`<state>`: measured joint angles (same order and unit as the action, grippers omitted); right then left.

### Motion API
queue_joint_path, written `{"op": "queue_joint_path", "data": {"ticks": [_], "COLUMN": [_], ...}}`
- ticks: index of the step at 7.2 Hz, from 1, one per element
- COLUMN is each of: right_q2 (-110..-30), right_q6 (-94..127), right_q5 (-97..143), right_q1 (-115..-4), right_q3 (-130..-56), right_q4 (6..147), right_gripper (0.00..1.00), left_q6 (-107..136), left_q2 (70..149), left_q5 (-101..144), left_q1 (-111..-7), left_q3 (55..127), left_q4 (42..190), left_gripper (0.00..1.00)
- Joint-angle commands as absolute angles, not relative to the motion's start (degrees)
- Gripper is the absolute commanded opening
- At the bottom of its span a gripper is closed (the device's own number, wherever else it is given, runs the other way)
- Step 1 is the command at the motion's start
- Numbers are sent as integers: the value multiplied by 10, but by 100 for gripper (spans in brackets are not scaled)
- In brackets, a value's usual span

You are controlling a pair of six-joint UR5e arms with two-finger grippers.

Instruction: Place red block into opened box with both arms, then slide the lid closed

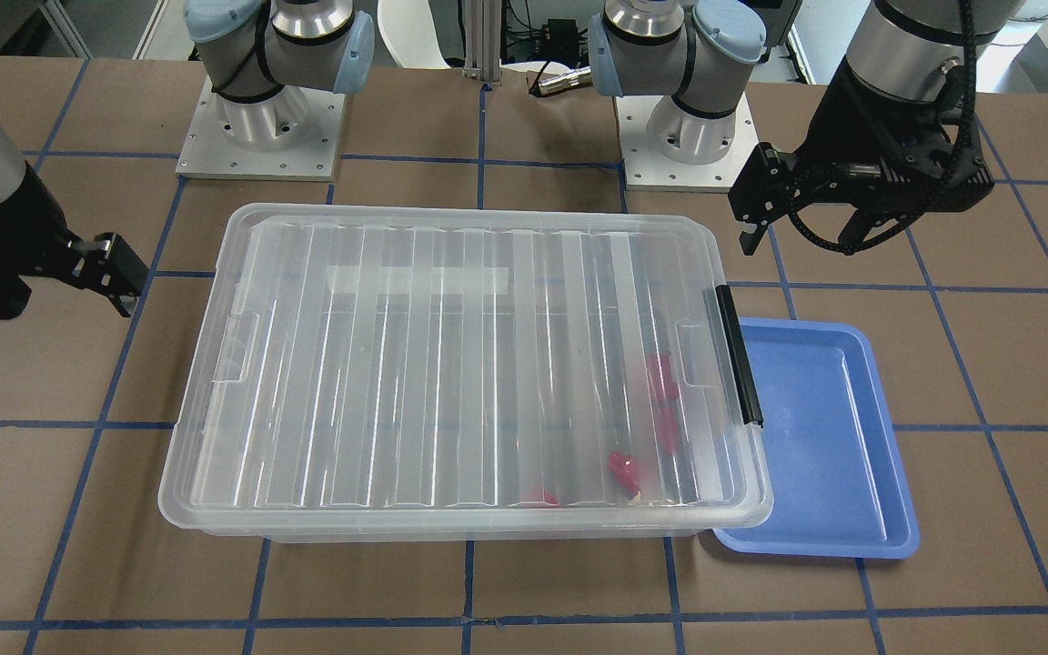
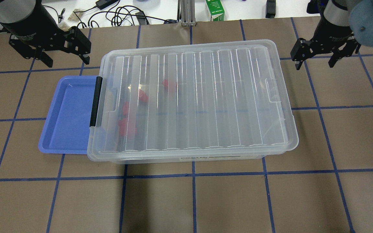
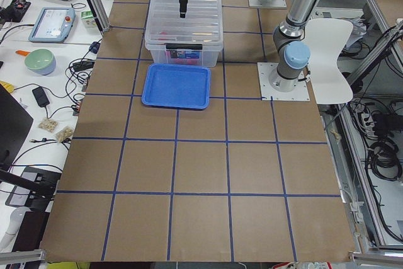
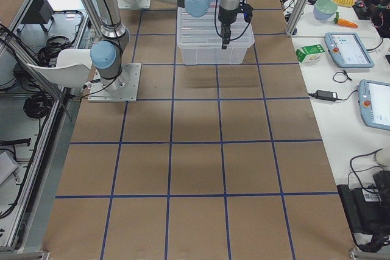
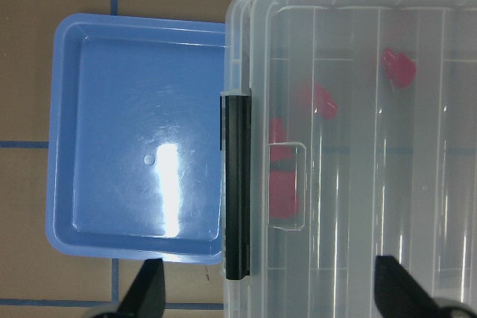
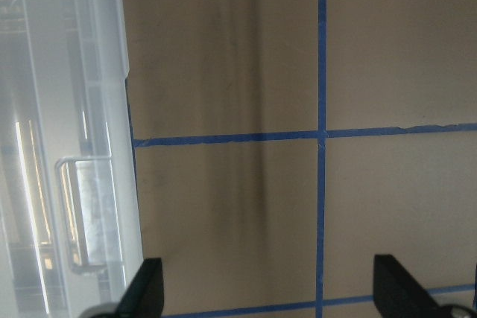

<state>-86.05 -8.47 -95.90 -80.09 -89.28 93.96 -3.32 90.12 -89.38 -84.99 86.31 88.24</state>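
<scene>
The clear box [image 2: 189, 158] sits mid-table with its ribbed lid [image 2: 206, 97] lying fully over it. Several red blocks [image 2: 126, 127] show through the lid near the end with the black latch [image 2: 96, 101]; the front view shows them too, red blocks [image 1: 624, 468] under the lid [image 1: 451, 364]. My left gripper [image 2: 66, 60] hangs open and empty above the table beyond the latch end, and it looks down on the latch [image 5: 235, 184]. Off the opposite short end, my right gripper [image 2: 315, 63] is open and empty over bare table, beside the box edge [image 6: 123, 184].
An empty blue tray [image 2: 70, 113] lies against the latch end, partly tucked under the box rim. Brown table paper with blue tape lines surrounds the box. Cables and a green carton [image 2: 215, 11] lie past the far edge. The arm bases [image 1: 260, 127] stand behind the box.
</scene>
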Motion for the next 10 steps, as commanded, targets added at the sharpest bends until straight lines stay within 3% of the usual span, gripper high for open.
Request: {"op": "queue_joint_path", "data": {"ticks": [1, 4, 10], "right_q2": [-922, -919, -909], "right_q6": [-52, 89, 63], "right_q5": [-946, -934, -920], "right_q1": [-819, -923, -924], "right_q3": [-894, -885, -882], "right_q4": [876, 875, 876], "right_gripper": [100, 100, 100], "left_q6": [-36, -37, -39], "left_q2": [901, 901, 897], "left_q5": [-894, -895, -900], "left_q1": [-850, -850, -850], "left_q3": [863, 863, 867], "left_q4": [882, 882, 877], "left_gripper": [100, 100, 100]}}
